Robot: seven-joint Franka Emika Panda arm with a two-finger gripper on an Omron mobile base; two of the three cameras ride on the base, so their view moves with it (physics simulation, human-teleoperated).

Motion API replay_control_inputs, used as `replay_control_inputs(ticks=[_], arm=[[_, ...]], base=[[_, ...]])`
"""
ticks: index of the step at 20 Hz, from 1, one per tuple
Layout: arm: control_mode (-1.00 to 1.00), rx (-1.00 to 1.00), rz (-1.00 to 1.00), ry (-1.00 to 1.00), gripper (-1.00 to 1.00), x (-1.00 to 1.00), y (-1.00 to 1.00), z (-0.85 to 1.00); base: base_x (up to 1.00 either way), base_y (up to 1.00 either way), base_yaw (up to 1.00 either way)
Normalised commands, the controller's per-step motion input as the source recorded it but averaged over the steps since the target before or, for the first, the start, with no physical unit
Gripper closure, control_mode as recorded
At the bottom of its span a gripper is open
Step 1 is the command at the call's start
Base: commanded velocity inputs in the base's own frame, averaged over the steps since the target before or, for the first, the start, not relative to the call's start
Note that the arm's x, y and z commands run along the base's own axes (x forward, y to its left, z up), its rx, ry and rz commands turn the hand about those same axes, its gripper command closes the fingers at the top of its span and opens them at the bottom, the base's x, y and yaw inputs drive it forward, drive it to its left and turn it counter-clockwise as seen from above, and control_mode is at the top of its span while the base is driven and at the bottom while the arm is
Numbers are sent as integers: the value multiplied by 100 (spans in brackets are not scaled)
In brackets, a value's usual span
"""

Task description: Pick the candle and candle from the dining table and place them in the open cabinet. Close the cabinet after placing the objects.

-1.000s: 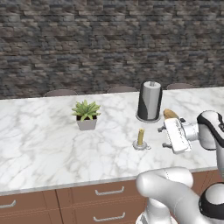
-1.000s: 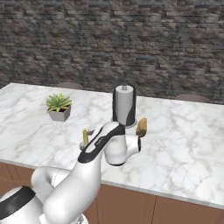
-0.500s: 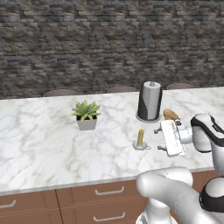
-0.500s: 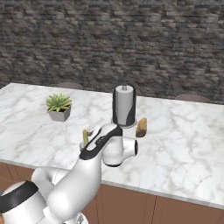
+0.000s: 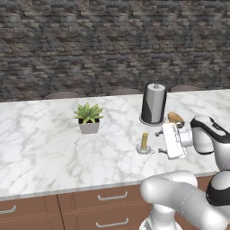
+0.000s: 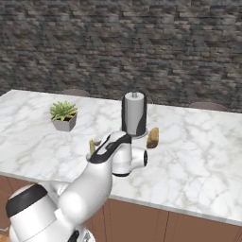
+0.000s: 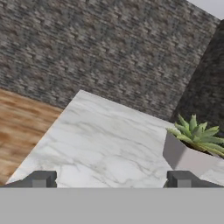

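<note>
Claw [image 5: 161, 142] wide open, holding nothing, level with the candle [image 5: 144, 140] on the table [image 5: 45, 148].
Candle sits just off its fingertips; drop lower, centre the jaws around its stem, then close. Avoid the towel stand [image 5: 153, 104] behind.

Light is even and soft across all three rendered views, fairly bright on the dining table [image 5: 54, 148], whose white marble top carries no glare. The stone wall [image 5: 112, 40] behind stays dim and grainy. No clear shadows show beside the potted plant [image 5: 88, 118] or under the paper-towel stand [image 5: 153, 104]. The hand view is coarse and blocky, the plant's leaves soft-edged at 3 o'clock. No edge distortion; sharpness is uniform, with slight pixelation throughout.
</note>
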Motion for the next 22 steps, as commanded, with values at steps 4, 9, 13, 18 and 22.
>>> replay_control_inputs(ticks=[4, 9, 13, 18, 22], arm=[[-100, 0, 0, 0, -100, 20, 0, -9], [-100, -3, 0, 0, -100, 15, 2, -10], [-100, -2, 0, 1, -100, 14, 2, -11], [-100, -3, 0, 4, -100, 12, 6, -13], [-100, -2, 0, 5, -100, 12, 7, -13]], base=[[0, 0, 0], [0, 0, 0], [0, 0, 0], [0, 0, 0], [0, 0, 0]])
